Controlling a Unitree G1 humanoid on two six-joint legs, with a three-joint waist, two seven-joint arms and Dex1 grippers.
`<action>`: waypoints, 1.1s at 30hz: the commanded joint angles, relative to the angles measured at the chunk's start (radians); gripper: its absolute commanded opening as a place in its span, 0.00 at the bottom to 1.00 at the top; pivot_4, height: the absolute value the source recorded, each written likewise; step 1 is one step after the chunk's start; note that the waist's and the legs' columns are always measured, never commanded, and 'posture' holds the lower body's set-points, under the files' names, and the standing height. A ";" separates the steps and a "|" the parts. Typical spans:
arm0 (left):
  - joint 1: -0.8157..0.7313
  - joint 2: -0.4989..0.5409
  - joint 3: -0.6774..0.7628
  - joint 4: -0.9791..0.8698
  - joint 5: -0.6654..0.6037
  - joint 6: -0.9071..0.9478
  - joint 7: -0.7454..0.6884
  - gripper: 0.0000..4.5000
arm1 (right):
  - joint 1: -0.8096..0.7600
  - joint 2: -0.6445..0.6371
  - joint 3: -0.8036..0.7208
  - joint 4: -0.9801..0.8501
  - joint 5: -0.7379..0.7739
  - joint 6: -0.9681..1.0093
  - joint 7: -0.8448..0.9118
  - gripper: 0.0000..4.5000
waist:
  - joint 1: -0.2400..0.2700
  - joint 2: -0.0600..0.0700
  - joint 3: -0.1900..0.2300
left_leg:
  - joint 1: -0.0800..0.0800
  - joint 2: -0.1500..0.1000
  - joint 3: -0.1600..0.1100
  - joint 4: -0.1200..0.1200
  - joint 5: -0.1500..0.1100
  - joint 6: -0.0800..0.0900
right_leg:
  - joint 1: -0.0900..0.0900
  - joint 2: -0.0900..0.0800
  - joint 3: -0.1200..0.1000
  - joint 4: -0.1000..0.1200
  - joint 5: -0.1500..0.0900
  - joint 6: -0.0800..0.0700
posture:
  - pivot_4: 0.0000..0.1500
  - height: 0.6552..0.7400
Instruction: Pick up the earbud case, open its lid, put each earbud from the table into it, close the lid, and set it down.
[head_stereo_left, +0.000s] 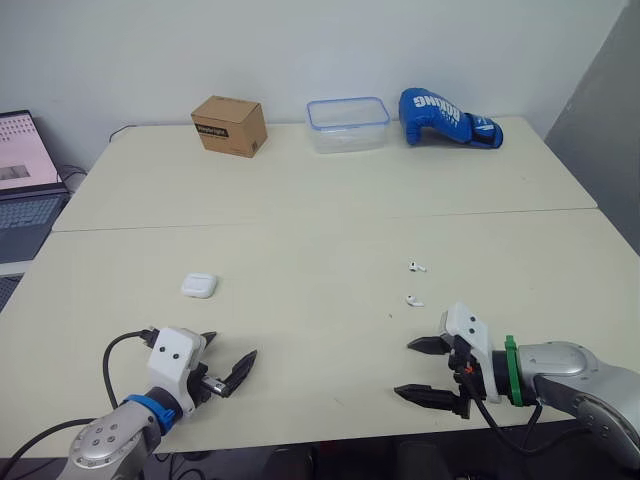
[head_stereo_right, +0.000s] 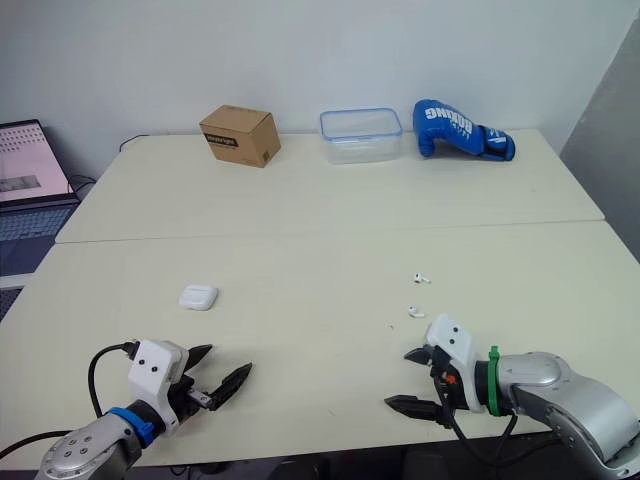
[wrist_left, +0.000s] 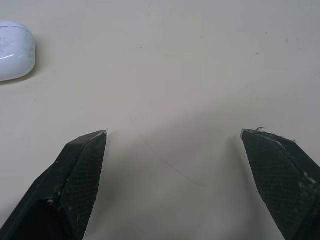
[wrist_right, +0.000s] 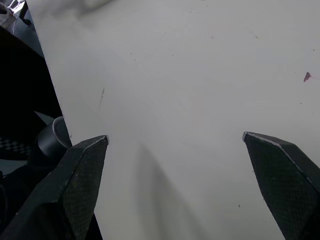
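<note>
The white earbud case (head_stereo_left: 199, 285) lies shut on the cream table (head_stereo_left: 300, 220), left of centre, and appears again in the left wrist view (wrist_left: 15, 50). Two white earbuds lie apart right of centre, one farther back (head_stereo_left: 417, 266) and one nearer (head_stereo_left: 414, 300). My left gripper (head_stereo_left: 234, 344) is open and empty near the front edge, a short way in front of and to the right of the case. My right gripper (head_stereo_left: 404, 368) is open and empty too, low over the table just in front of the nearer earbud. The wrist views show each pair of black fingers (wrist_left: 80, 175) (wrist_right: 75, 185) spread wide over bare tabletop.
Along the table's far edge stand a cardboard box (head_stereo_left: 230, 125), a clear plastic container with a blue rim (head_stereo_left: 347, 124) and a blue boxing glove (head_stereo_left: 447, 118). A laptop (head_stereo_left: 25, 180) sits off the table to the left. The table's front edge runs just below both grippers.
</note>
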 joint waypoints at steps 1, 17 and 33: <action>-0.008 0.007 0.020 -0.032 -0.004 0.006 0.003 1.00 | 0.013 -0.010 -0.019 -0.034 0.004 -0.019 0.010 1.00 | 0.000 0.000 0.000 | 0.000 0.000 0.000 0.000 0.000 0.000 | 0.000 0.000 0.000 0.000 0.000 0.000 | 1.00 0.89; -0.114 0.000 0.111 -0.055 -0.128 0.142 0.051 1.00 | -0.011 -0.026 -0.044 -0.052 0.015 -0.033 0.021 1.00 | 0.000 0.000 0.000 | 0.000 0.000 -0.001 0.000 0.000 0.000 | 0.000 0.000 -0.001 0.000 0.000 0.000 | 1.00 0.89; -0.373 -0.024 0.138 0.091 -0.050 0.190 0.249 1.00 | -0.331 -0.030 -0.102 0.115 0.046 -0.080 0.155 1.00 | -0.001 0.000 0.000 | 0.000 0.000 -0.002 0.000 0.000 -0.001 | 0.001 0.000 -0.001 0.000 0.000 0.000 | 1.00 0.89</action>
